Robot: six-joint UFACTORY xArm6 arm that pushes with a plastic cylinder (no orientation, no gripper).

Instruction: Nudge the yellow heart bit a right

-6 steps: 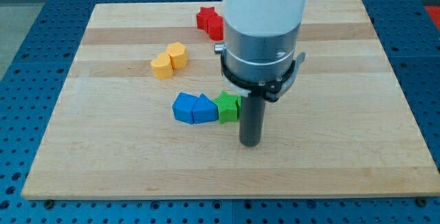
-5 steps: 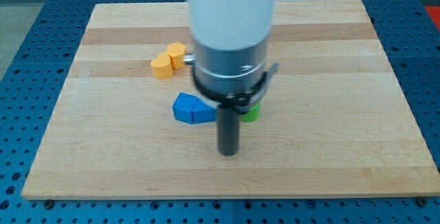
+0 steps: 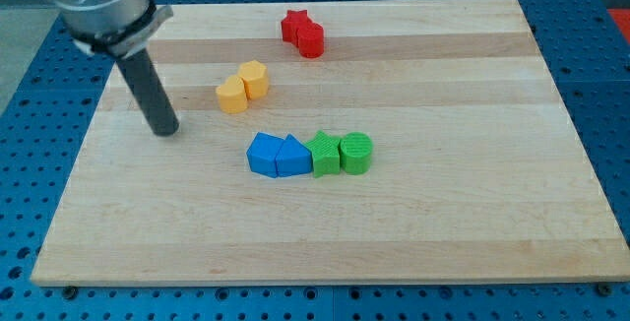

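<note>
The yellow heart lies on the wooden board left of centre, touching a second yellow block at its upper right. My tip rests on the board to the left of the yellow heart and slightly lower in the view. A clear gap separates the tip from the heart. The dark rod slants up to the arm's grey body at the view's top left.
A red star and a red round block sit together near the top edge. Below centre, two blue blocks, a green star and a green cylinder form a row.
The arm has swung from the board's lower middle, beside the blue and green row, to the left side. The tip now stands left of the yellow blocks. No block has moved.
</note>
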